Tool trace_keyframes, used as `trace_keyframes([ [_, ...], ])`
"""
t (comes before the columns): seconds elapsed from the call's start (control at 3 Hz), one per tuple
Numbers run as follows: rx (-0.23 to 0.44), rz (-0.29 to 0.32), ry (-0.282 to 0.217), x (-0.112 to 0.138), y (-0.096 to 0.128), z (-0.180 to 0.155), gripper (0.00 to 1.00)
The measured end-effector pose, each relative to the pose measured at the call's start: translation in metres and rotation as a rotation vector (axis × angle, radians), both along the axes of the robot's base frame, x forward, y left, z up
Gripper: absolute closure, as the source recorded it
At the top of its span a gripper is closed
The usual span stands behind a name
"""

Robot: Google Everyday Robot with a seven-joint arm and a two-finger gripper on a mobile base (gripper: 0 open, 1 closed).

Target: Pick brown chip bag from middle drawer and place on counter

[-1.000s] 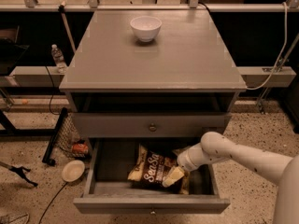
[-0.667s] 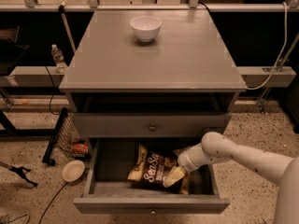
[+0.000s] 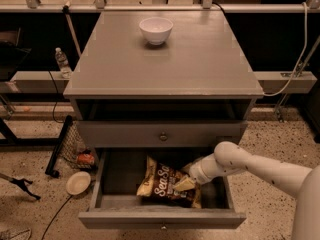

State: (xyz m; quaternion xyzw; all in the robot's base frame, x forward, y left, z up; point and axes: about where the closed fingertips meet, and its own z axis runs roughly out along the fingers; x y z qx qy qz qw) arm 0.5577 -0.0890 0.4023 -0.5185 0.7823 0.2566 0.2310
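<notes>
A large grey counter [image 3: 165, 69] fills the middle of the scene, seen from above and in front. Below it, the shallow drawer with a knob [image 3: 162, 134] is shut, and the deep middle drawer [image 3: 160, 219] is pulled out toward the near side. A white robot arm [image 3: 260, 166] is reached in from the right.

The brown chip bag [image 3: 162, 181] is lying in the drawer, right of centre, not yet lifted. A white bowl [image 3: 156, 30] is set at the far side of the counter.

The gripper [image 3: 187, 183] is placed low inside the drawer, against the bag's right edge. Whether it is closed on the bag cannot be told.

Little movement of the arm is seen over the last second, and whether the gripper is closing cannot be told. A stage around the grasp is suggested, with the lift and the placing on the counter judged still undone.
</notes>
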Motion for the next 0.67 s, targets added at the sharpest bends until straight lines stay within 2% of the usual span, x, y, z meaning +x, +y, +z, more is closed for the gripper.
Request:
trace_keyframes([
  [0.67, 0.003, 0.006, 0.005, -0.002, 0.0035, -0.0024, 0.92],
])
